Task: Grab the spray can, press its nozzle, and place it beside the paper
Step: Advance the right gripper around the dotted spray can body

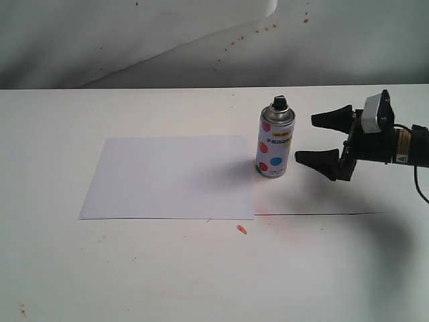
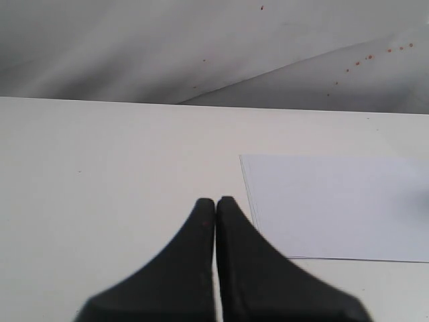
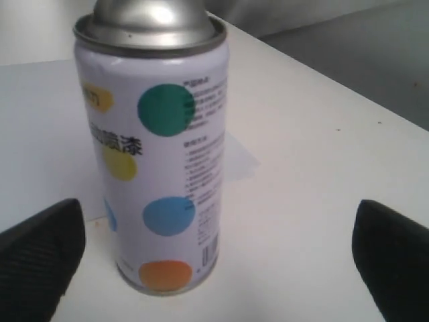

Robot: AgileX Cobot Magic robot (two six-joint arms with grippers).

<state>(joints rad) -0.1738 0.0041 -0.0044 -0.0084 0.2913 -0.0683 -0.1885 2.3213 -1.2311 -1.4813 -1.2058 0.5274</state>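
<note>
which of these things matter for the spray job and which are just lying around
Part of the job: spray can, nozzle, paper, open right end effector facing the can.

Just lying about: orange scrap on the table, backdrop cloth with orange specks.

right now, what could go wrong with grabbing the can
1. The spray can stands upright and narrow; the open right gripper is beside it, not around it, so an off approach could knock it over.
2. In the right wrist view the can sits off-centre in the gripper's gap, so closing may shove it sideways.
</note>
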